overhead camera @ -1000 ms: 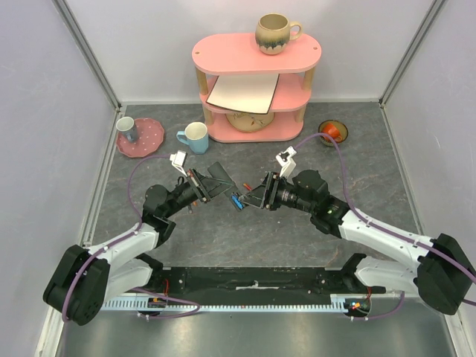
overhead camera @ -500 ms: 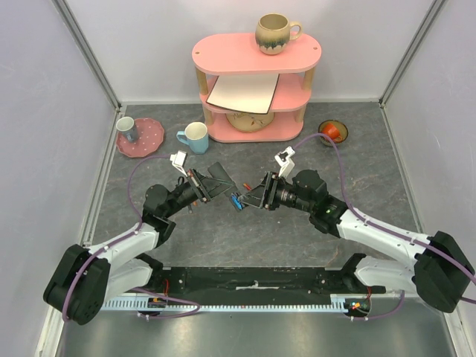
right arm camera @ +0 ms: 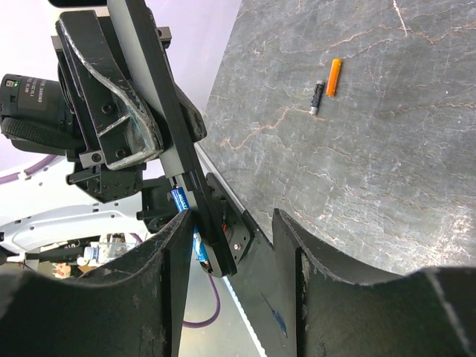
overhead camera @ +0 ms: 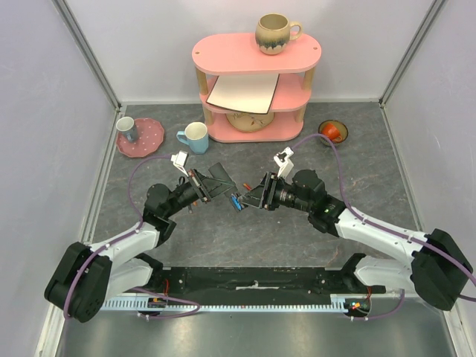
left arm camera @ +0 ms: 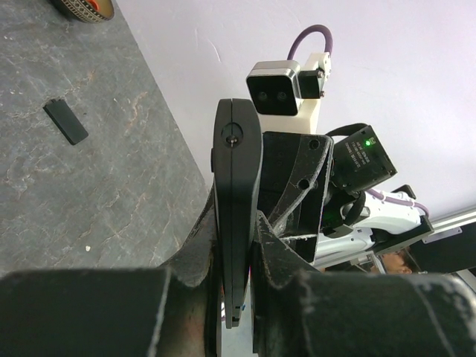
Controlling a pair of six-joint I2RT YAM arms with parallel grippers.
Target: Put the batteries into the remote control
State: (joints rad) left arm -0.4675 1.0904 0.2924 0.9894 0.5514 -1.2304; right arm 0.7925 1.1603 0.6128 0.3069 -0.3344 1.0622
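Left gripper [left arm camera: 238,249] clamps the remote [left arm camera: 236,171] edge-on above the table [right arm camera: 372,186] as the right gripper [right arm camera: 232,223], fingers apart, hovers by a blue battery [right arm camera: 181,201] in its bay, best pressed home squarely; an orange battery [right arm camera: 335,76] lies loose.

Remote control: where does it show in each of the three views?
Top external: remote control just left of centre, in the left gripper.
Left wrist: remote control edge-on, upright, mid-frame.
Right wrist: remote control a slanted bar, upper left.
Shared landmark: the left gripper clamped on it.
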